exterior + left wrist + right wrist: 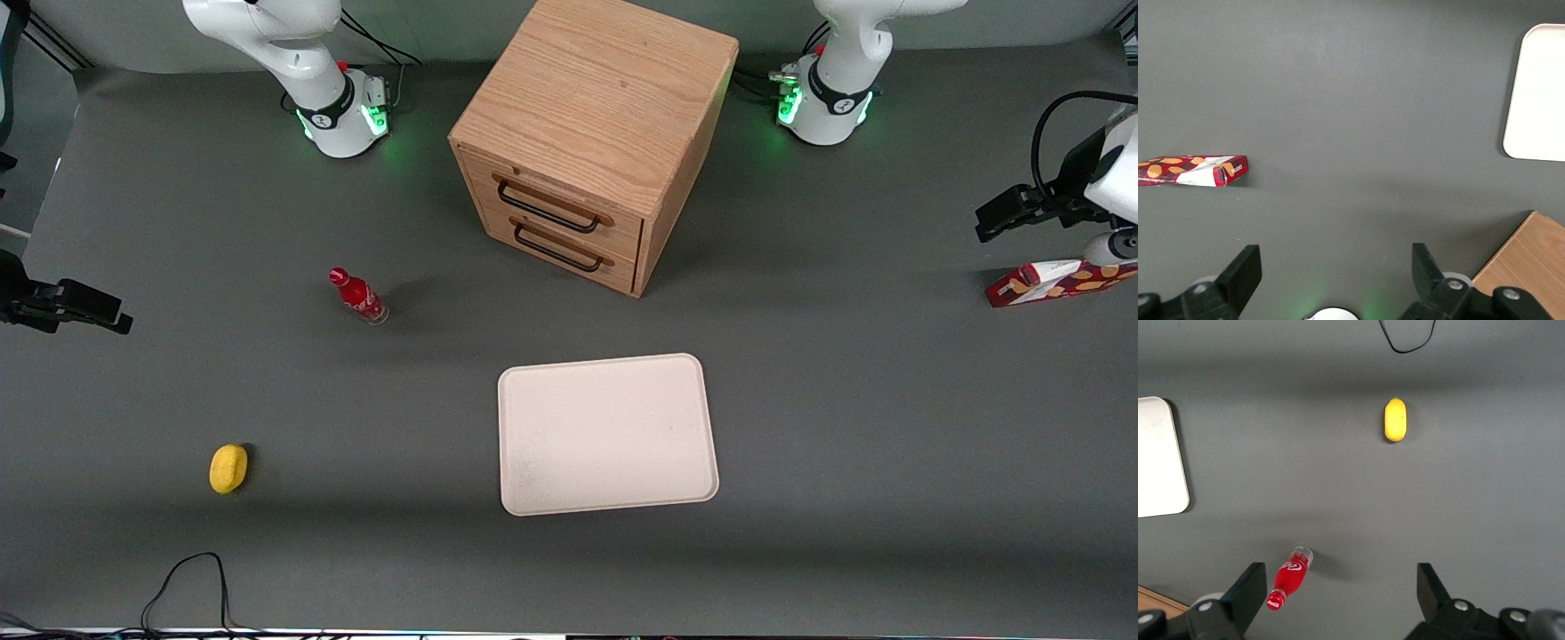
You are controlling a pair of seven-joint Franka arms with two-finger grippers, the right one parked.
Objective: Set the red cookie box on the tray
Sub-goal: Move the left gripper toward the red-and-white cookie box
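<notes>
The red cookie box (pixel 1058 283) lies flat on the grey table at the working arm's end, partly cut off by the front view's edge. The left wrist view shows it as a dark-red carton (pixel 1195 171) with a white patch and cookie pictures. My left gripper (pixel 989 224) hangs above the table beside the box, a little farther from the front camera, not touching it. It is open (pixel 1335 260), with only bare table between its fingers. The cream tray (pixel 607 434) sits near the table's middle with nothing on it; its corner (pixel 1538 93) also shows from the wrist.
A wooden two-drawer cabinet (pixel 596 133) stands farther from the front camera than the tray, and its edge (pixel 1528 267) shows in the left wrist view. A small red bottle (pixel 358 296) and a yellow object (pixel 228 468) lie toward the parked arm's end. A black cable (pixel 191 578) loops at the near edge.
</notes>
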